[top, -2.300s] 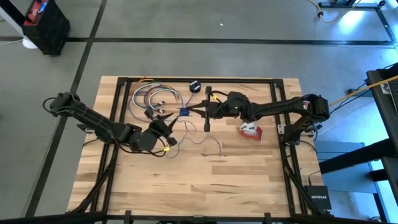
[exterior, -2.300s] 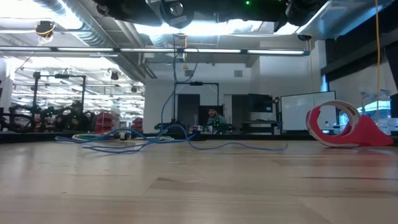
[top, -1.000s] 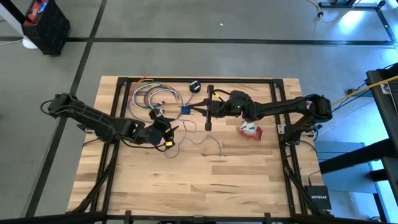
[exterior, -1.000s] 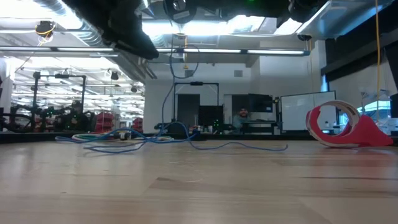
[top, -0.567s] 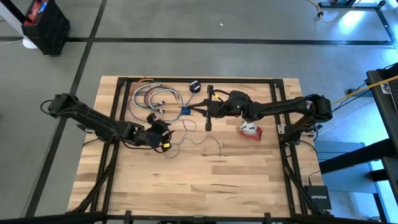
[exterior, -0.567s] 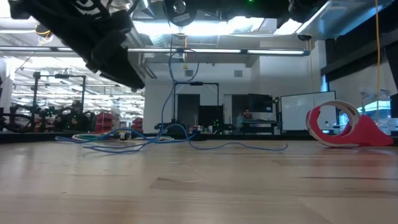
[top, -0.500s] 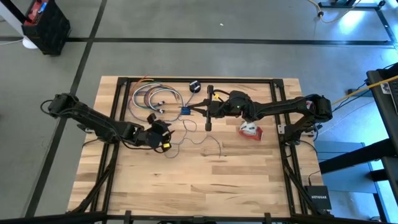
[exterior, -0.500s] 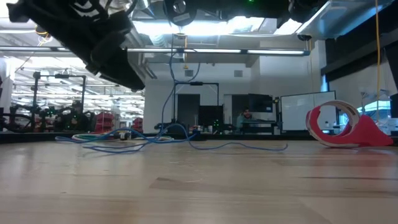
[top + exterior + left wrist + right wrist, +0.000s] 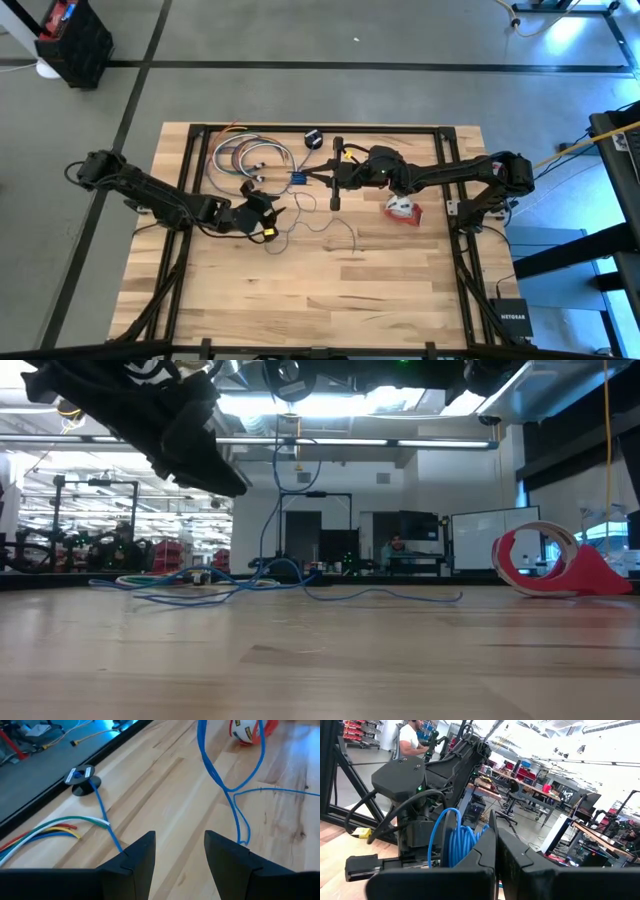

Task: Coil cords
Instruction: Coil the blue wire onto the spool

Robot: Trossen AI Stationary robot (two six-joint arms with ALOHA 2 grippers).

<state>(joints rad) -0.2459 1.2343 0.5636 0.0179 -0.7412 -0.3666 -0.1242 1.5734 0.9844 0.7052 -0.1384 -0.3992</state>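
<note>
The thin blue cord (image 9: 318,226) lies in loose bends on the wooden table (image 9: 330,300). One end joins a small black puck (image 9: 312,138) near the far edge. Another part is gathered in loops (image 9: 451,840) at my right gripper (image 9: 312,177), which is shut and held level above the table's middle, pointing left. My left gripper (image 9: 177,854) hovers open above the table, left of the middle. Nothing sits between its fingers; cord runs pass on either side of them (image 9: 111,839). My right gripper is shut on the blue cord, and several loops (image 9: 455,845) stand beside its fingers. The fingers themselves hide the exact place of the pinch. They lie level, coming from the table's right. From the hold, the cord (image 9: 272,510) hangs slack down to the table.
Several coloured cords (image 9: 245,155) lie coiled at the far left of the table, their ends (image 9: 55,827) near the puck (image 9: 82,780). A red tape dispenser (image 9: 403,208) stands right of the middle. The near half of the table is bare wood.
My left gripper has come down toward the table, staying open with nothing between its fingers. The right gripper and the cord hanging from it have kept still.
</note>
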